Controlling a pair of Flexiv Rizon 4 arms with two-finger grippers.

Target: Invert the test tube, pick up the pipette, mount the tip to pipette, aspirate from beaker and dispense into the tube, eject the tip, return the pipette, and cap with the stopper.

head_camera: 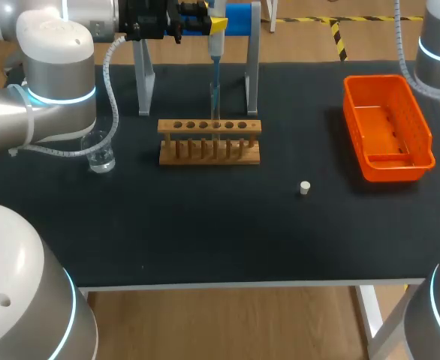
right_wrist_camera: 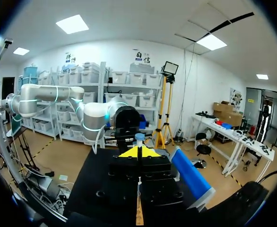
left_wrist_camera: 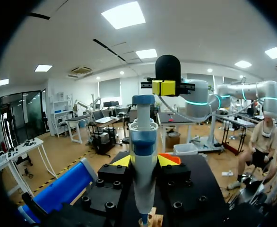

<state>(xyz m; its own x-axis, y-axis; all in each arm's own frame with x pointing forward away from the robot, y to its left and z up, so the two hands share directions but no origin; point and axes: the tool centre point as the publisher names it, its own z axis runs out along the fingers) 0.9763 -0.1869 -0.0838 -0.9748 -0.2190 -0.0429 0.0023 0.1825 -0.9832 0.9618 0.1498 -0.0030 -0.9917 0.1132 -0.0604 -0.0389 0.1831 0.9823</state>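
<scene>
The left claw [left_wrist_camera: 145, 161] is gripping the blue-and-white pipette [left_wrist_camera: 143, 135], seemingly dispensing into the glass test tube [head_camera: 215, 99]; ejection, return, capping pending.

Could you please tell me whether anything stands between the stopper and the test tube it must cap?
Yes: the pipette in the left gripper has its tip down in the test tube; nothing else visible blocks the stopper.

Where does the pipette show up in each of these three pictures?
Head view: pipette upright over the wooden rack.
Left wrist view: clamped in the left gripper.
Right wrist view: just its top, ahead of the right gripper.
Shared landmark: the blue bar.
</scene>
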